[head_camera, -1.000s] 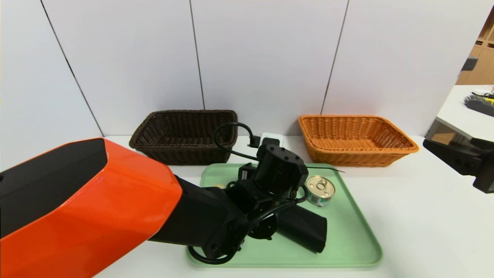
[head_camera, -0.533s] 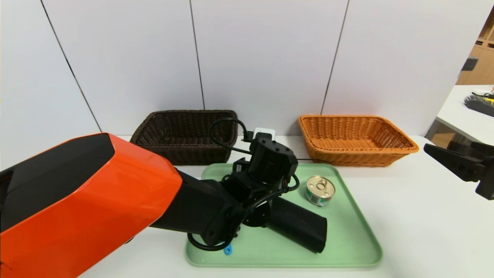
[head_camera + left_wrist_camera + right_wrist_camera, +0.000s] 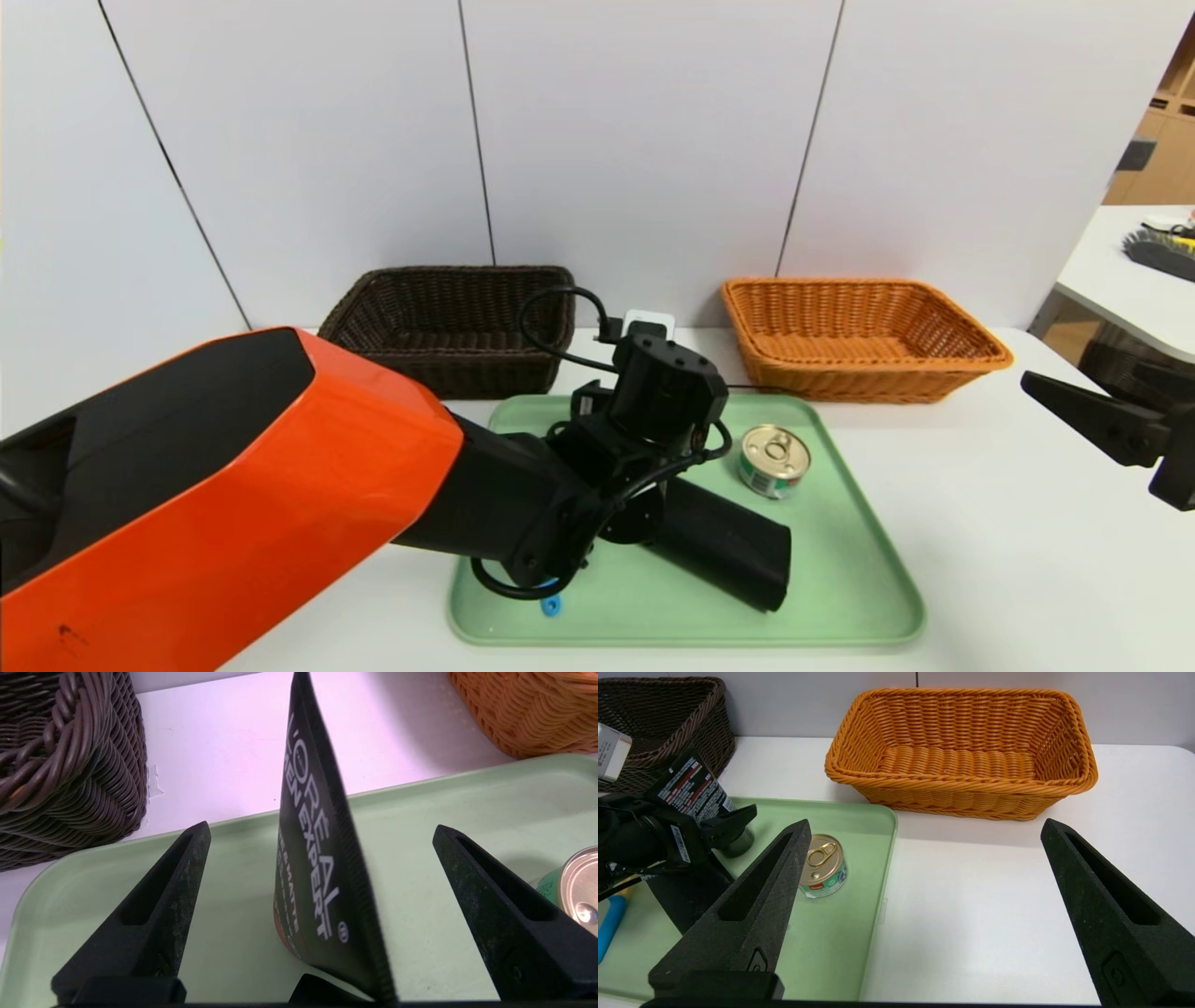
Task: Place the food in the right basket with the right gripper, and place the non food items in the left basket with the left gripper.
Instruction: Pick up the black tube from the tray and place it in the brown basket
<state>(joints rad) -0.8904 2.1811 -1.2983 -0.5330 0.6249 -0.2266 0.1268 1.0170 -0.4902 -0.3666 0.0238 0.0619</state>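
Green plastic makes up the tray (image 3: 859,597) on the white counter (image 3: 1027,560), and the left gripper (image 3: 322,858) hangs low over its far left part. Its fingers are spread wide with a dark squeeze tube (image 3: 322,868) standing upright between them, touching neither finger (image 3: 154,910). Beside the tube on the tray lies a long black case (image 3: 728,551), and the small tin can (image 3: 775,460) stands just beyond the case's right end, gold lid up. A bit of blue spoon handle (image 3: 551,607) shows at the tray's near edge, under the left arm.

Behind the tray, the dark brown basket (image 3: 448,327) sits to the left and the orange basket (image 3: 859,336) to the right, with nothing visible inside either.

Off to the right, the right gripper (image 3: 920,905) hovers above bare counter beside the tray, well apart from the can, its fingers wide open and holding nothing.
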